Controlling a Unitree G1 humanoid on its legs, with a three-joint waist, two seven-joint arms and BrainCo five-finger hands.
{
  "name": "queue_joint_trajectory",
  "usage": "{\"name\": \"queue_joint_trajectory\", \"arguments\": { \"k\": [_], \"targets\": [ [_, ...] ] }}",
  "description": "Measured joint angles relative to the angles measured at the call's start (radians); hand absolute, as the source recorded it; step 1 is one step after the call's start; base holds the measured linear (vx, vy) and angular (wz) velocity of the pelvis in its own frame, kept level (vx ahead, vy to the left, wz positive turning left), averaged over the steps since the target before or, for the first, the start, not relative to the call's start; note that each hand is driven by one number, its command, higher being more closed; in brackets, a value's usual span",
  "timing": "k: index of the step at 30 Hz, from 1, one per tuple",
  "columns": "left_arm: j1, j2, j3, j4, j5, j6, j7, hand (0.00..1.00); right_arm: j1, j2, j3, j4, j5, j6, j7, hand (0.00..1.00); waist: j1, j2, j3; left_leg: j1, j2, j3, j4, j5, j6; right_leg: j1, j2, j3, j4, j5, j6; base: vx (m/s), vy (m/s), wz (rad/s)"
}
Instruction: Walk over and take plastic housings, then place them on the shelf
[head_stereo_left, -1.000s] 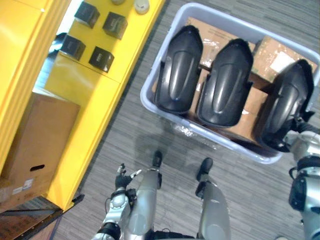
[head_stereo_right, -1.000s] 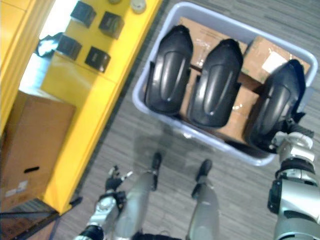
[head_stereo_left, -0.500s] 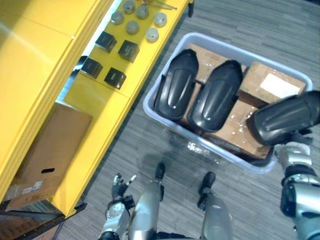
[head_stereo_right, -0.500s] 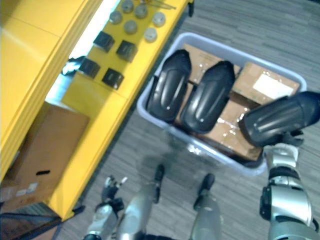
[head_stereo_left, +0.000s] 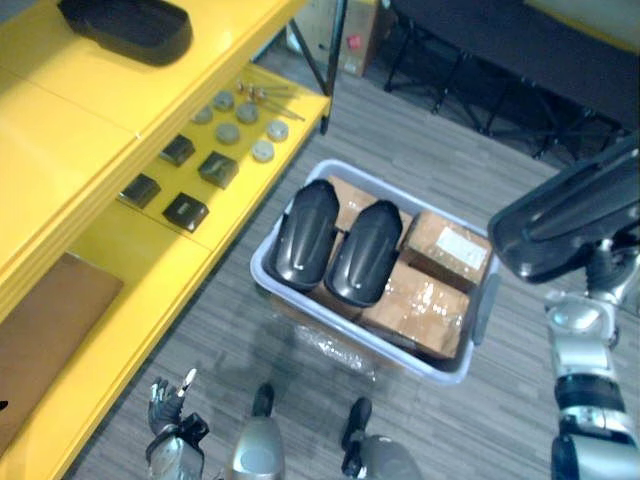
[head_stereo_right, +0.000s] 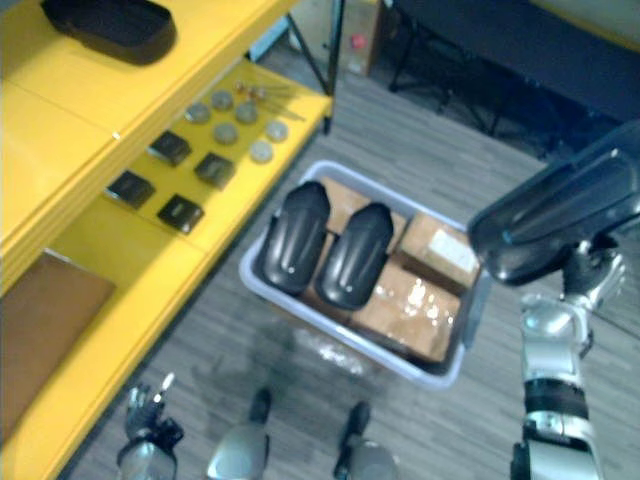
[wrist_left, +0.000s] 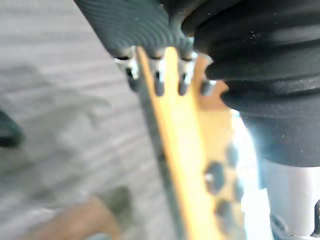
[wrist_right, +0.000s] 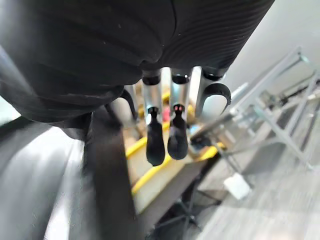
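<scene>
My right hand (head_stereo_left: 604, 272) is shut on a black plastic housing (head_stereo_left: 566, 212), held up in the air, lying almost flat, past the right end of the grey bin (head_stereo_left: 257, 270). In the right wrist view its fingers (wrist_right: 155, 142) reach along the housing's dark edge (wrist_right: 107, 180). Two more black housings (head_stereo_left: 304, 236) (head_stereo_left: 364, 252) lie side by side in the bin on cardboard boxes (head_stereo_left: 428, 290). Another housing (head_stereo_left: 126, 24) rests on the top board of the yellow shelf (head_stereo_left: 90, 170). My left hand (head_stereo_left: 168, 402) hangs low beside the shelf, fingers relaxed and empty.
The shelf's lower board holds small black boxes (head_stereo_left: 198, 170) and grey round discs (head_stereo_left: 240, 120). A brown carton (head_stereo_left: 40, 322) sits on the same level. Dark chair and table legs (head_stereo_left: 470, 90) stand behind the bin. Grey carpet lies between shelf and bin.
The camera has tipped up, so the top shelf board shows. My right hand has lifted the housing out of the bin's right end and higher, turning it nearly flat. The left hand stays low.
</scene>
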Motion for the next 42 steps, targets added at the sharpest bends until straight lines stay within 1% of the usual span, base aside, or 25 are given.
{"name": "queue_joint_trajectory", "arguments": {
  "k": [3,5,7,8,10,11,13,15,17,19,20,21,22,23,24,25,26,28,29,31,32,34,37,39,42],
  "targets": [
    [0.027,-0.026,0.001,-0.023,0.007,0.011,0.027,0.00,0.058,0.040,0.000,0.000,-0.001,0.013,0.004,1.00,0.000,0.007,-0.008,0.034,0.001,0.007,-0.018,0.001,0.001,0.025,-0.001,0.001,-0.003,0.000,0.001,-0.02,0.008,-0.01],
    [0.043,-0.036,0.002,-0.026,0.028,0.014,0.044,0.00,0.089,0.054,0.000,-0.001,-0.003,0.012,0.004,1.00,-0.001,0.006,-0.030,0.043,0.002,0.028,-0.041,0.012,0.001,0.022,-0.002,0.004,-0.008,0.001,0.003,-0.03,0.004,-0.08],
    [0.056,-0.046,0.016,-0.095,0.100,0.012,0.081,0.00,0.113,0.059,-0.005,-0.043,-0.022,0.009,0.003,1.00,-0.016,0.005,-0.046,0.054,0.003,0.032,-0.061,0.022,0.002,0.022,-0.002,0.005,-0.009,0.002,0.005,-0.03,-0.004,-0.05],
    [0.057,-0.052,0.028,-0.131,0.130,0.012,0.096,0.00,0.120,0.059,-0.005,-0.062,-0.039,0.002,0.002,1.00,-0.016,0.004,-0.047,0.061,0.004,0.037,-0.070,0.023,0.002,0.024,-0.001,0.006,-0.012,0.001,0.005,-0.03,-0.009,-0.10],
    [0.046,-0.042,0.050,-0.285,0.249,-0.002,0.161,0.00,0.132,0.060,-0.005,-0.128,-0.094,-0.039,-0.002,1.00,-0.019,0.001,-0.077,0.065,0.006,0.059,-0.087,0.028,0.001,0.025,0.001,0.008,-0.042,0.012,0.014,-0.02,-0.012,-0.17],
    [0.039,-0.034,0.051,-0.322,0.288,-0.004,0.177,0.00,0.132,0.060,-0.005,-0.144,-0.108,-0.051,-0.004,1.00,-0.020,0.002,-0.084,0.066,0.005,0.062,-0.087,0.028,0.001,0.026,0.000,0.008,-0.044,0.014,0.014,0.00,-0.001,-0.12],
    [0.007,0.002,0.059,-0.479,0.432,-0.009,0.204,0.00,0.132,0.060,-0.005,-0.216,-0.150,-0.104,-0.026,1.00,-0.024,0.005,-0.114,0.067,0.005,0.076,-0.082,0.028,0.001,0.028,-0.001,0.011,-0.050,0.030,0.007,0.03,0.010,-0.10],
    [-0.019,0.034,0.054,-0.571,0.498,-0.011,0.191,0.00,0.127,0.059,-0.005,-0.255,-0.173,-0.145,-0.051,1.00,-0.025,0.007,-0.121,0.080,0.004,0.081,-0.080,0.028,0.001,0.043,-0.001,0.011,-0.054,0.033,0.007,0.04,0.006,-0.04],
    [-0.062,0.077,0.029,-0.656,0.517,-0.013,0.146,0.00,0.105,0.054,-0.001,-0.282,-0.207,-0.200,-0.076,1.00,-0.025,0.014,-0.129,0.099,0.003,0.087,-0.076,0.025,0.005,0.063,-0.002,0.005,-0.055,0.033,0.007,0.00,0.008,-0.04],
    [-0.100,0.104,-0.008,-0.702,0.511,-0.007,0.075,0.00,0.066,0.034,0.010,-0.296,-0.230,-0.233,-0.098,1.00,-0.026,0.022,-0.139,0.098,0.000,0.090,-0.072,0.020,0.009,0.063,-0.005,0.005,-0.055,0.033,0.008,-0.01,0.009,-0.02],
    [-0.122,0.114,-0.038,-0.719,0.492,0.003,0.011,0.00,0.039,0.019,0.029,-0.305,-0.240,-0.253,-0.113,1.00,-0.026,0.029,-0.143,0.099,-0.002,0.091,-0.072,0.020,0.010,0.063,-0.006,0.005,-0.055,0.034,0.009,-0.04,0.024,-0.01],
    [-0.142,0.113,-0.072,-0.733,0.445,0.026,-0.065,0.00,0.009,0.008,0.045,-0.317,-0.254,-0.275,-0.116,1.00,-0.027,0.035,-0.146,0.100,-0.003,0.092,-0.072,0.020,0.010,0.064,-0.008,0.005,-0.055,0.035,0.011,-0.05,0.016,-0.01],
    [-0.155,0.112,-0.103,-0.740,0.414,0.041,-0.108,0.00,-0.016,0.001,0.058,-0.320,-0.268,-0.292,-0.117,1.00,-0.029,0.038,-0.148,0.101,-0.003,0.093,-0.071,0.020,0.010,0.064,-0.008,0.005,-0.055,0.036,0.012,-0.04,0.010,-0.02],
    [-0.172,0.112,-0.145,-0.747,0.372,0.075,-0.171,0.00,-0.054,-0.009,0.084,-0.323,-0.282,-0.311,-0.116,1.00,-0.032,0.042,-0.150,0.104,-0.003,0.094,-0.070,0.020,0.010,0.067,-0.007,0.006,-0.055,0.037,0.012,-0.03,0.004,-0.01],
    [-0.181,0.112,-0.165,-0.747,0.346,0.097,-0.199,0.00,-0.071,-0.009,0.094,-0.327,-0.290,-0.320,-0.115,1.00,-0.034,0.043,-0.151,0.107,-0.003,0.094,-0.070,0.020,0.010,0.070,-0.006,0.006,-0.055,0.037,0.012,-0.04,-0.009,-0.03],
    [-0.198,0.112,-0.202,-0.747,0.312,0.133,-0.240,0.00,-0.100,-0.009,0.121,-0.341,-0.300,-0.334,-0.114,1.00,-0.038,0.044,-0.152,0.117,-0.002,0.096,-0.070,0.020,0.010,0.077,-0.002,0.007,-0.055,0.037,0.012,-0.04,-0.011,-0.03],
    [-0.208,0.111,-0.217,-0.747,0.294,0.153,-0.262,0.00,-0.113,-0.009,0.133,-0.351,-0.311,-0.339,-0.113,1.00,-0.040,0.045,-0.154,0.119,-0.002,0.097,-0.070,0.020,0.011,0.078,-0.002,0.007,-0.055,0.037,0.012,-0.04,-0.010,-0.05],
    [-0.254,0.111,-0.272,-0.746,0.226,0.238,-0.333,0.00,-0.167,-0.011,0.183,-0.368,-0.334,-0.372,-0.111,1.00,-0.049,0.046,-0.164,0.118,-0.002,0.100,-0.069,0.020,0.011,0.075,-0.001,0.008,-0.056,0.037,0.012,-0.03,0.004,-0.04],
    [-0.268,0.111,-0.285,-0.745,0.219,0.259,-0.348,0.00,-0.175,-0.012,0.195,-0.375,-0.335,-0.377,-0.110,1.00,-0.049,0.047,-0.164,0.118,-0.002,0.101,-0.069,0.020,0.011,0.074,-0.001,0.009,-0.056,0.037,0.012,-0.04,0.004,-0.04],
    [-0.321,0.110,-0.327,-0.730,0.180,0.345,-0.395,0.00,-0.213,-0.012,0.244,-0.390,-0.354,-0.391,-0.108,1.00,-0.050,0.050,-0.167,0.121,-0.001,0.103,-0.069,0.020,0.011,0.074,0.000,0.009,-0.062,0.037,0.012,-0.04,0.003,-0.04],
    [-0.332,0.109,-0.334,-0.726,0.173,0.368,-0.403,0.00,-0.222,-0.012,0.255,-0.390,-0.356,-0.397,-0.107,1.00,-0.051,0.052,-0.168,0.122,-0.001,0.104,-0.069,0.020,0.011,0.074,0.000,0.010,-0.064,0.037,0.011,-0.03,0.003,-0.05],
    [-0.358,0.105,-0.356,-0.702,0.109,0.447,-0.434,0.00,-0.255,-0.011,0.285,-0.390,-0.375,-0.404,-0.102,1.00,-0.052,0.061,-0.173,0.126,0.000,0.107,-0.071,0.020,0.011,0.075,0.001,0.011,-0.064,0.037,0.011,-0.01,0.004,-0.04],
    [-0.369,0.103,-0.375,-0.664,0.037,0.517,-0.456,0.00,-0.275,-0.007,0.313,-0.390,-0.378,-0.403,-0.084,1.00,-0.052,0.074,-0.181,0.131,0.000,0.109,-0.074,0.020,0.011,0.076,0.001,0.012,-0.063,0.037,0.011,0.00,0.004,-0.02],
    [-0.382,0.104,-0.396,-0.640,0.000,0.546,-0.459,0.00,-0.275,-0.005,0.332,-0.390,-0.382,-0.400,-0.069,1.00,-0.052,0.080,-0.185,0.133,0.000,0.109,-0.079,0.020,0.011,0.076,0.002,0.012,-0.056,0.039,0.011,0.00,0.000,0.00],
    [-0.389,0.102,-0.411,-0.634,-0.048,0.552,-0.463,0.00,-0.275,0.009,0.366,-0.390,-0.391,-0.400,-0.051,1.00,-0.055,0.080,-0.187,0.134,-0.002,0.109,-0.083,0.021,0.011,0.077,0.000,0.011,-0.056,0.042,0.013,0.00,0.000,0.00]
  ]
}}
